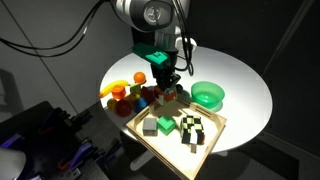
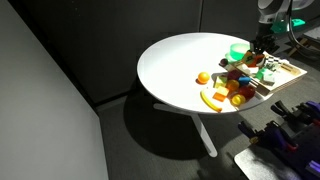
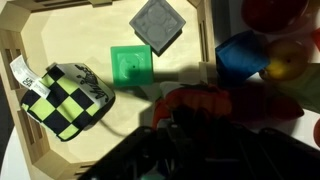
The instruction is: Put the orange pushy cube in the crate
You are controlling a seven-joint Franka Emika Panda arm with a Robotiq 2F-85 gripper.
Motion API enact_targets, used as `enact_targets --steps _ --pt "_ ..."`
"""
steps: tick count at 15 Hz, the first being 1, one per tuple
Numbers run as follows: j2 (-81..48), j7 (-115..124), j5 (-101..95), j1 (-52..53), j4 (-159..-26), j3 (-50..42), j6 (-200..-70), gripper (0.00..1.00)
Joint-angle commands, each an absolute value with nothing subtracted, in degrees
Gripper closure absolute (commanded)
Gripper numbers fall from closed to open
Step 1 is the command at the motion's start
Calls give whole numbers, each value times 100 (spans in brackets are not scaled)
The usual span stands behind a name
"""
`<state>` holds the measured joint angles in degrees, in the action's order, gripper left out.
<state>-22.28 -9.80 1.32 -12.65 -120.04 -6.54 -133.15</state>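
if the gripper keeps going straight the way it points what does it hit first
Most likely the light wooden crate's rim, right under the orange-red cube held in the black gripper. Depth is unclear from the wrist view, so this is a best guess.

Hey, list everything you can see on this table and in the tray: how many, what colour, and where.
table: one, white, round, bearing everything
crate: one, light wooden rim, pale floor, near the table's edge
green cube: one, green, inside the crate
grey cube: one, grey, inside the crate, beside the green cube
checkered block: one, yellow and black, inside the crate
green bowl: one, green, on the table beside the crate
blue cube: one, blue, just outside the crate's rim
banana: one, yellow, in the toy pile
orange ball: one, orange, in the toy pile
orange pushy cube: one, orange-red, held in the gripper
gripper: one, dark, over the crate's rim; holding the orange pushy cube
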Motion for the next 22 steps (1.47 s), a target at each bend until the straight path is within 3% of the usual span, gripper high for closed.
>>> enact_targets --steps 1,12,13,15,19,22 --pt "-2313 -1120 288 -1346 -12004 -630 -13299 92" --pt "-2432 -1119 329 -1484 -11912 -650 -13265 92" --pt "-2431 -1117 326 -1489 -11912 -647 -13264 42" --pt "-2435 -1119 315 -1487 -11908 -643 -13273 34" --pt "-2426 -1125 295 -1475 -11918 -640 -13285 3" --pt "-2422 -1134 285 -1468 -11925 -636 -13293 0"
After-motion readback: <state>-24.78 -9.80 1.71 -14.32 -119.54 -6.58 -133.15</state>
